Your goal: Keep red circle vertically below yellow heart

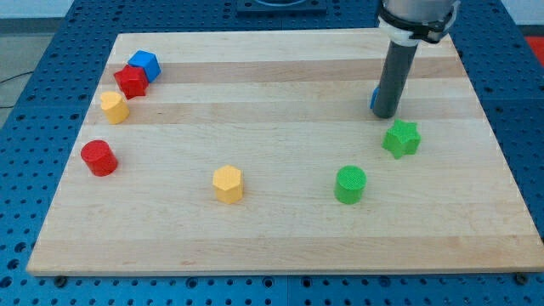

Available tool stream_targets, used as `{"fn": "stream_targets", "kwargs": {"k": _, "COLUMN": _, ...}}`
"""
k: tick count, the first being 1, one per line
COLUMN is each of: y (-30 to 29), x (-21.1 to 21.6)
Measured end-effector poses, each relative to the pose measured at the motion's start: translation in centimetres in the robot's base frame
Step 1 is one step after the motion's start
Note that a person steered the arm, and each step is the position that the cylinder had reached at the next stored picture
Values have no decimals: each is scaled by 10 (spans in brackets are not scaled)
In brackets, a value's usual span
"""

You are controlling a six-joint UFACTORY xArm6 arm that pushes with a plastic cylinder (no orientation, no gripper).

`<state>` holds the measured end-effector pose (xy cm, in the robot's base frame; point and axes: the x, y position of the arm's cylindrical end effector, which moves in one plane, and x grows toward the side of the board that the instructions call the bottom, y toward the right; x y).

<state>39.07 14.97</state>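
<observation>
- Nearest the view's bottom, the yellow hexagon (228, 184) and the green cylinder (350, 184) are sitting to the view's right of the red circle (99, 158) and a touch below it. Both are lying below the direct line in, so I'm reckoning on staying wide of them.
- The red circle is sitting near the counter's (280, 246) left edge, upright and touching nothing.
- The green star (401, 138) is sitting far to the view's right of the red circle, slightly above it.
- My tip (385, 116) is resting just above that star, well apart from the red circle across the whole counter. There is no hand on this arm, only the bare rod, so nothing is being gripped or carried.
- The yellow heart (114, 107) is sitting directly above the red circle and a shade to the view's right, with a clear gap between them. The lineup is looking nearly right.
- I'm judging only a light nudge is needed: coming in on the red circle's left side and easing it rightward, gently, so it isn't overshooting.
- A blue block (374, 98) is peeking out from behind the rod, far right of the red circle; its shape is hidden.
- Farthest off, a red block (130, 82) and a blue cube (144, 64) are touching each other above the red circle, past the heart. I'm keeping clear of them.
</observation>
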Motion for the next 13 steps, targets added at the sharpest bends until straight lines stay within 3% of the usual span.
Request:
{"fn": "stream_targets", "kwargs": {"k": 1, "y": -66, "x": 1}}
{"fn": "stream_targets", "kwargs": {"k": 2, "y": -174, "x": -20}}
{"fn": "stream_targets", "kwargs": {"k": 3, "y": -232, "x": -73}}
{"fn": "stream_targets", "kwargs": {"k": 4, "y": -338, "x": -137}}
{"fn": "stream_targets", "kwargs": {"k": 5, "y": -391, "x": -171}}
{"fn": "stream_targets", "kwargs": {"k": 7, "y": -406, "x": -199}}
{"fn": "stream_targets", "kwargs": {"k": 9, "y": -298, "x": -199}}
{"fn": "stream_targets", "kwargs": {"k": 10, "y": -309, "x": -199}}
{"fn": "stream_targets", "kwargs": {"k": 11, "y": -376, "x": -200}}
{"fn": "stream_targets", "kwargs": {"k": 12, "y": -454, "x": -164}}
{"fn": "stream_targets", "kwargs": {"k": 13, "y": -455, "x": -124}}
